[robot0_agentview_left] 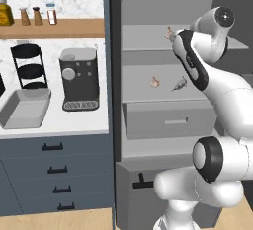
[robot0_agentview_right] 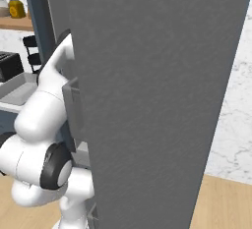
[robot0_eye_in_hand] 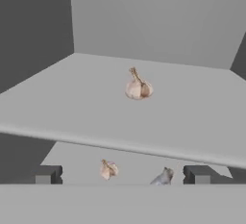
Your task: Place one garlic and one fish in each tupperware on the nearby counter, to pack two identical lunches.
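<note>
Fingers: I see my two dark fingers (robot0_eye_in_hand: 122, 175) spread wide at the bottom of the hand view, released, with nothing between them.
Arm: the white arm (robot0_agentview_left: 217, 100) reaches into the open grey cabinet (robot0_agentview_left: 168, 120), towards its upper shelf.
Upper garlic: a small pale pinkish-beige bulb with a pointed tip (robot0_eye_in_hand: 138, 87) sits on the upper grey shelf (robot0_eye_in_hand: 72, 107), ahead of my fingers and apart from them.
Lower garlic: a second bulb alike (robot0_eye_in_hand: 108, 169) lies on the shelf below; from the left base view it rests left of the fish.
Fish: a small slender grey-brown fish (robot0_agentview_left: 179, 83) lies on the lower shelf, near that bulb but not touching it. I can make out just one fish.
Tupperware: a shallow light-grey rectangular tray with a raised rim (robot0_agentview_left: 23, 108) sits on the white table (robot0_agentview_left: 74, 120), left of the cabinet, in front of a black three-tier round rack (robot0_agentview_left: 29, 66) and beside a dark grey coffee machine (robot0_agentview_left: 79, 78). Nothing lies in it.
Door: the big grey cabinet door (robot0_agentview_right: 157, 100) stands open and hides the shelves from the right base view.
</note>
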